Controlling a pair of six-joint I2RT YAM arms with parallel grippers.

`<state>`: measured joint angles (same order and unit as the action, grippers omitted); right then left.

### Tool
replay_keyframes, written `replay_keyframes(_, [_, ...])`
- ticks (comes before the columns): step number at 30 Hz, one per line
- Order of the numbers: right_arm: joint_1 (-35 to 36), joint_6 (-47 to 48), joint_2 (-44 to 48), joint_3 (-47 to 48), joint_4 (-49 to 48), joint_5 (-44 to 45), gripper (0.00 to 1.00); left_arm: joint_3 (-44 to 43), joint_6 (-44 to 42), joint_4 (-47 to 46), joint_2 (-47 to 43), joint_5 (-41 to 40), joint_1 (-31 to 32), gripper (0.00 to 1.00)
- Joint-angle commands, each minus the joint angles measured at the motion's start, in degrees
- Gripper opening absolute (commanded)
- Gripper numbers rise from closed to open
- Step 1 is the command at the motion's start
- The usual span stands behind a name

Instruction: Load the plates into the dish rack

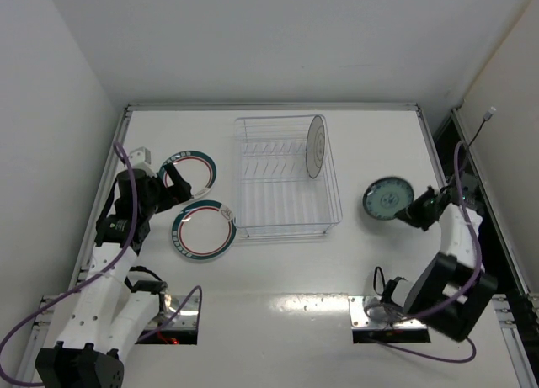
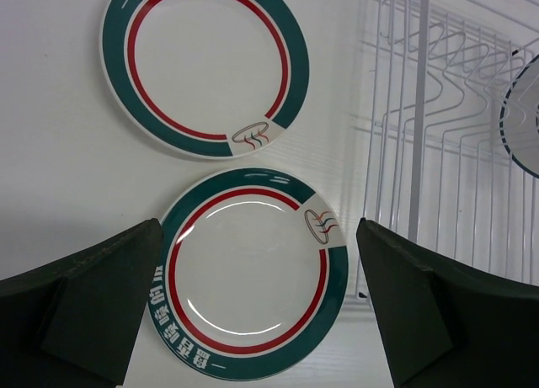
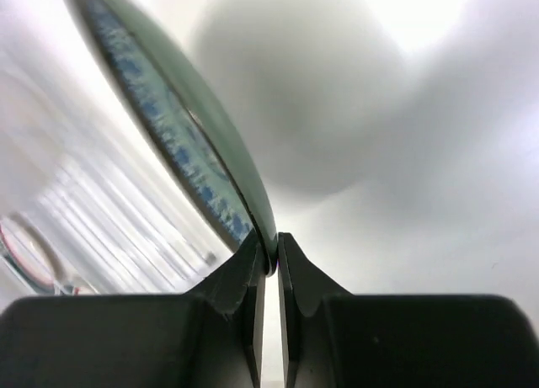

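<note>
The teal plate [image 1: 387, 199] is right of the dish rack [image 1: 286, 231], its rim pinched in my right hand [image 3: 269, 252], seemingly tilted off the table [image 1: 379, 270]. Next it should travel left and stand upright in the rack. My left hand [image 2: 259, 236] hangs spread over the green-rimmed plates [image 1: 203, 230].

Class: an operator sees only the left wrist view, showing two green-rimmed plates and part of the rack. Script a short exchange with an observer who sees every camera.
Operator: Where is the teal plate?
Observer: The right gripper is shut on the rim of the teal plate, to the right of the rack.
Operator: How many plates are loaded?
Observer: Just one. A pale plate stands upright at the rack's far right end.
</note>
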<state>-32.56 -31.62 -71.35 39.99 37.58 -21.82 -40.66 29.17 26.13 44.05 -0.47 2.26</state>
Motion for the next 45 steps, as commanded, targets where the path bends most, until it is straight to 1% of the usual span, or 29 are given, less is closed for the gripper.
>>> replay_keyframes(1, [3.7, -2.5, 12.3, 7.6, 1.2, 9.9, 0.0, -1.7, 0.1, -1.0, 0.3, -0.4, 0.6, 1.0])
replay_keyframes(3, [7.1, -3.2, 14.4, 10.4, 2.6, 14.5, 0.0, -1.7, 0.1, -1.0, 0.3, 0.1, 0.6, 1.0])
replay_keyframes(5, [9.7, -3.2, 15.5, 16.0, 3.1, 19.0, 0.0, -1.7, 0.1, -1.0, 1.5, 0.7, 0.6, 1.0])
replay_keyframes(6, [13.0, -3.2, 15.5, 20.0, 4.1, 20.6, 0.0, -1.7, 0.1, -1.0, 1.5, 0.7, 0.6, 1.0])
replay_keyframes(8, [17.2, -3.8, 14.8, 23.9, 4.9, 26.4, 0.0, -1.7, 0.1, -1.0, 1.5, 0.7, 0.6, 1.0])
replay_keyframes(9, [22.0, -3.8, 14.1, 27.8, 5.5, 28.6, 0.0, -1.7, 0.1, -1.0, 1.5, 0.7, 0.6, 1.0])
replay_keyframes(10, [24.6, -4.3, 13.2, 30.0, 5.5, 33.4, 0.0, -1.7, 0.1, -1.0, 1.5, 0.7, 0.6, 1.0])
replay_keyframes(11, [30.6, -4.3, 10.0, 34.3, 7.0, 35.9, 0.0, -1.7, 0.1, -1.0, 1.5, 0.7, 0.6, 1.0])
replay_keyframes(12, [33.8, -4.9, 8.1, 36.7, 7.8, 42.0, 0.0, -1.7, 0.1, -1.0, 1.5, 0.7, 0.6, 1.0])
replay_keyframes(13, [37.2, -5.7, 6.1, 39.0, 8.6, 45.0, 0.0, -1.7, 0.1, -1.0, 1.5, 0.7, 0.6, 1.0])
replay_keyframes(14, [40.5, -5.7, 4.0, 43.3, 10.0, 48.0, 0.0, -1.7, 0.1, -1.0, 1.5, 0.7, 0.6, 1.0])
replay_keyframes(15, [47.0, -6.5, 1.9, 45.7, 10.8, 53.8, 0.0, -1.7, 0.1, -1.0, 1.5, 0.2, 0.6, 1.0])
replay_keyframes(16, [50.1, -7.1, -2.5, 47.9, 11.7, 56.4, 0.0, -1.7, 0.1, -1.0, 1.5, 0.2, 0.6, 1.0])
replay_keyframes(17, [52.8, -8.2, -5.0, 52.6, 12.6, 59.0, 0.0, -1.7, 0.6, -1.0, 1.5, 0.2, 0.6, 1.0])
replay_keyframes(18, [57.6, -8.8, -7.5, 55.0, 15.0, 63.5, 0.0, -1.7, 0.6, -1.0, 1.5, 0.2, 0.6, 1.0])
replay_keyframes(19, [59.4, -9.5, -12.8, 57.5, 16.4, 65.7, 0.0, -1.7, 0.6, -1.0, 1.5, 0.2, 0.6, 1.0])
replay_keyframes(20, [60.8, -9.5, -15.8, 62.7, 18.1, 67.2, 0.0, -1.7, 0.6, -1.0, 1.5, 0.2, 0.6, 1.0])
replay_keyframes(21, [62.0, -10.3, -18.8, 65.5, 21.9, 69.9, 0.0, -1.7, 0.6, -1.0, 1.5, -0.3, 0.6, 1.0])
replay_keyframes(22, [63.7, -10.3, -24.6, 71.1, 23.7, 72.1, 0.0, -1.7, 0.6, -1.0, 1.5, -0.3, 0.6, 1.0])
replay_keyframes(23, [64.6, -10.3, -24.6, 73.5, 25.2, 72.1, 0.0, -1.7, 0.6, -1.0, 1.5, -0.3, 0.6, 1.0])
replay_keyframes(24, [65.3, -10.3, -29.6, 75.9, 26.6, 73.9, 0.0, -1.7, 0.6, -1.0, 2.0, -0.3, 0.6, 1.0])
replay_keyframes(25, [66.6, -10.3, -31.8, 80.0, 28.8, 75.0, 0.0, -1.7, 0.6, -1.0, 2.0, -0.3, 0.6, 1.0])
replay_keyframes(27, [67.1, -10.3, -37.2, 83.0, 30.2, 77.7, 0.0, -1.7, 0.6, -1.0, 2.0, 0.3, 0.6, 1.0])
replay_keyframes(29, [67.8, -10.3, -40.3, 86.7, 31.7, 78.9, 0.0, -1.7, 0.6, -1.0, 2.5, 0.8, 0.6, 1.0])
replay_keyframes(32, [68.9, -9.8, -45.1, 90.1, 33.3, 82.5, 0.0, -1.7, 0.6, -1.0, 3.1, 0.8, 1.1, 1.0])
replay_keyframes(34, [68.9, -9.8, -47.2, 91.4, 34.0, 83.2, 0.0, -1.7, 0.6, -1.0, 3.1, 0.8, 1.1, 1.0])
replay_keyframes(41, [69.5, -9.8, -53.6, 91.4, 34.6, 84.6, 0.0, -1.7, 0.6, -1.0, 3.1, 0.8, 1.1, 1.0])
replay_keyframes(43, [69.5, -10.4, -54.9, 90.1, 34.6, 84.6, 0.0, -1.7, 0.6, -1.0, 3.1, 0.8, 1.1, 1.0])
replay_keyframes(45, [69.5, -11.1, -56.0, 88.4, 34.6, 82.6, 0.0, -1.7, 0.6, -1.0, 3.1, 0.8, 1.1, 1.0])
